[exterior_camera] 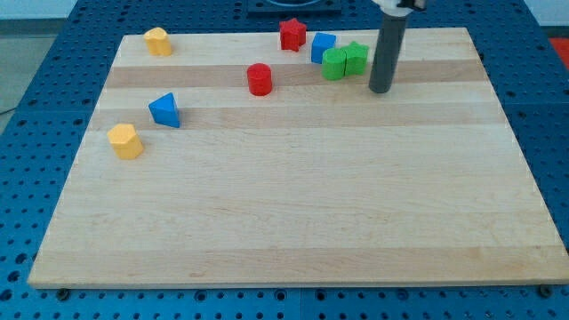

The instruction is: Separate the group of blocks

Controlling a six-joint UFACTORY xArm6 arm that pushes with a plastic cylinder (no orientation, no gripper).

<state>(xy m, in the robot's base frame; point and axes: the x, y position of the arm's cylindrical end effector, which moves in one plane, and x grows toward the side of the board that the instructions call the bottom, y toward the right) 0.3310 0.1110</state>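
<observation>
A group of blocks sits near the view's top, right of centre: a red star block (292, 35), a blue block (322, 46), a green round block (334, 64) and a green star block (356, 58). The two green blocks touch each other and the blue block; the red star stands just left of the blue one. My tip (380, 89) rests on the board just right of and slightly below the green star block, a small gap apart.
A red cylinder (260, 79) stands left of the group. A blue triangle block (165, 110) and a yellow block (126, 140) lie at the view's left. Another yellow block (157, 41) sits at the top left. The wooden board (293, 204) lies on a blue pegboard.
</observation>
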